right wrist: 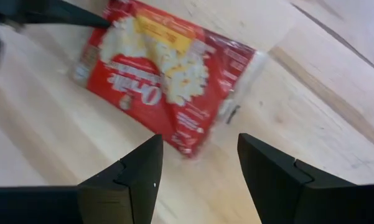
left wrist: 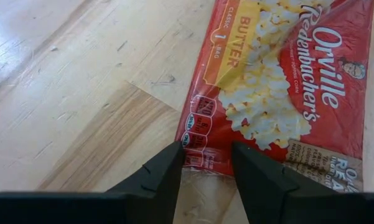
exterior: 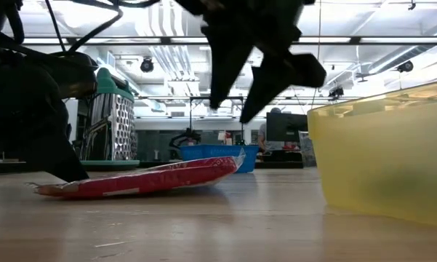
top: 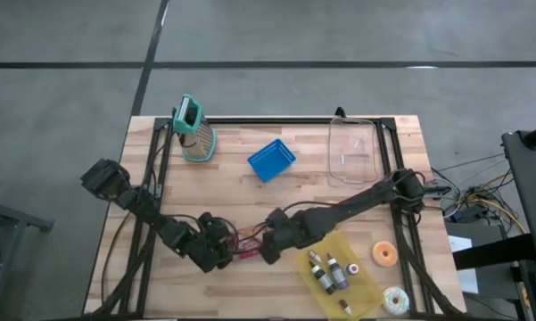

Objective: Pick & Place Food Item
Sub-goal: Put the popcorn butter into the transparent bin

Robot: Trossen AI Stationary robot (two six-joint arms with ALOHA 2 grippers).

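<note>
Where wood shows, flat glossy popcorn bag [right wrist: 168, 81]

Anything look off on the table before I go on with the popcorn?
Nothing is spilled or broken. The popcorn bag lies flat on the table between both grippers, its wrapper a bit wrinkled. The left gripper has its fingers at the bag's clear end seal; the right gripper hovers open over the other end.

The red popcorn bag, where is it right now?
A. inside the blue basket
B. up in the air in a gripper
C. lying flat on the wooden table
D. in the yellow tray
C: the popcorn bag lies flat on the table, between the left gripper and right gripper, neither gripping it.
</note>
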